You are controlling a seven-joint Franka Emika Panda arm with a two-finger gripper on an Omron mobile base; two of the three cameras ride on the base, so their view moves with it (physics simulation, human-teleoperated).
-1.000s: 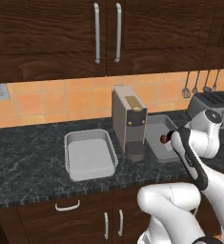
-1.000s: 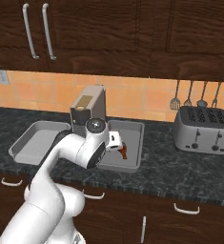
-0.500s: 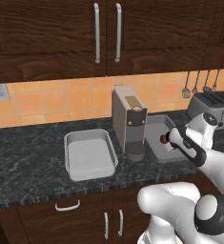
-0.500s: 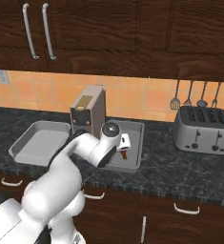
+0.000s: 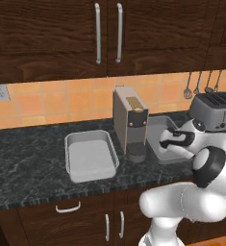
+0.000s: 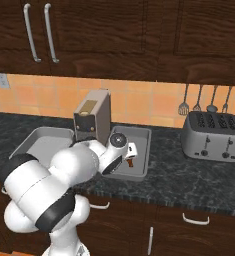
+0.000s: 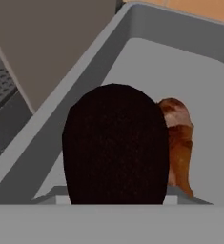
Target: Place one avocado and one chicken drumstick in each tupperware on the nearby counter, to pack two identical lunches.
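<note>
The arm folds low, wrist reaching over the right tupperware [image 6: 143, 137] on the desk [image 6: 189, 175], where the end effector [image 6: 130, 154] grips a dark avocado [image 7: 116, 143] just above the tray floor beside the chicken drumstick [image 7: 179, 143]; the left tupperware [image 5: 90, 156] sits beyond the coffee machine [image 5: 130, 122].

coffee machine [image 5: 130, 123] wedged between both tupperware [image 5: 90, 156], left one's floor bare
</note>
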